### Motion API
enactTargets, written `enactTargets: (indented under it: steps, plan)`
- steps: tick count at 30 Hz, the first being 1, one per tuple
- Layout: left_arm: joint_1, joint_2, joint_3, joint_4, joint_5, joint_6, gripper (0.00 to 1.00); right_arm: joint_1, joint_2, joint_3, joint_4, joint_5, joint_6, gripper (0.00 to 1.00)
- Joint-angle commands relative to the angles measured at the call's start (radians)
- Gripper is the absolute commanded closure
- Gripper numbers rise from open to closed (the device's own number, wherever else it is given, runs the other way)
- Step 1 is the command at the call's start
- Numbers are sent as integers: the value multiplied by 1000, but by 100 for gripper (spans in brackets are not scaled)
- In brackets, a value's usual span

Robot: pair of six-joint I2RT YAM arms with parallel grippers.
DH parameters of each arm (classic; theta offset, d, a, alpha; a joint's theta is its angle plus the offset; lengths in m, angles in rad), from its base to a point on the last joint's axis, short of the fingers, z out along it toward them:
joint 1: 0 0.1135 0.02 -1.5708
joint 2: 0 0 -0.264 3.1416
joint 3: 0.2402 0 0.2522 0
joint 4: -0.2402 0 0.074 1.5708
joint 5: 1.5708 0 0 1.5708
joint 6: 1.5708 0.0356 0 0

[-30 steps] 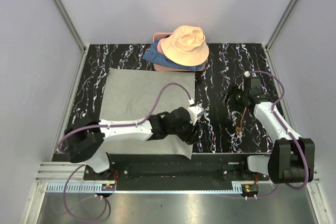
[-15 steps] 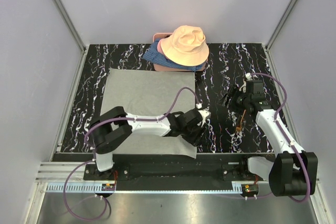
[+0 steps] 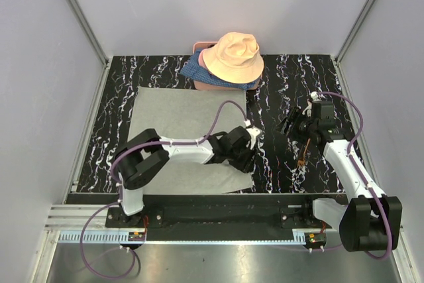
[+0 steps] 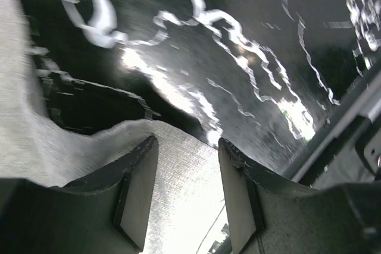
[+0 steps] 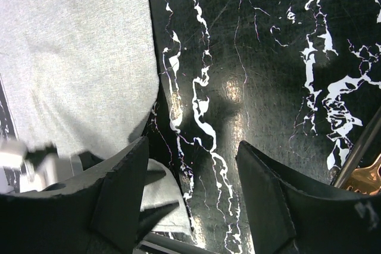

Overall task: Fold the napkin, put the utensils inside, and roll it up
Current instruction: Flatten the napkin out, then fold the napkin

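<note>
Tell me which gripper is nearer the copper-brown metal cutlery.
Right. The right gripper hovers just beyond the slender copper-brown metal cutlery; the left gripper sits at the light-grey cloth napkin's near right edge, farther off.

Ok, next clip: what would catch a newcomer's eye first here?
The peach bucket hat stands out at the far edge of the black marbled table, sitting on blue patterned fabric. Next comes the big grey napkin spread over the table's left half, with the left gripper open astride its near right corner. The copper utensils lie apart on the right, near the open right gripper.
</note>
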Motion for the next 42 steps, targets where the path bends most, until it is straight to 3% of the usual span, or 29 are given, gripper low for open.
enactTargets:
  steps: [1, 10, 23, 42]
  plan:
    - [-77, -108, -22, 18, -19, 77, 50, -6, -30, 41, -4, -17, -8, 30]
    - [-246, -179, -76, -74, -214, 20, 55, -4, -52, 44, -22, -14, -11, 30]
    - [-260, -51, 19, -82, -236, 20, 60, -4, -119, 24, -39, -26, -3, 30]
    - [-324, -26, 56, -110, -314, 25, 63, -4, -106, 29, -42, -36, -6, 30]
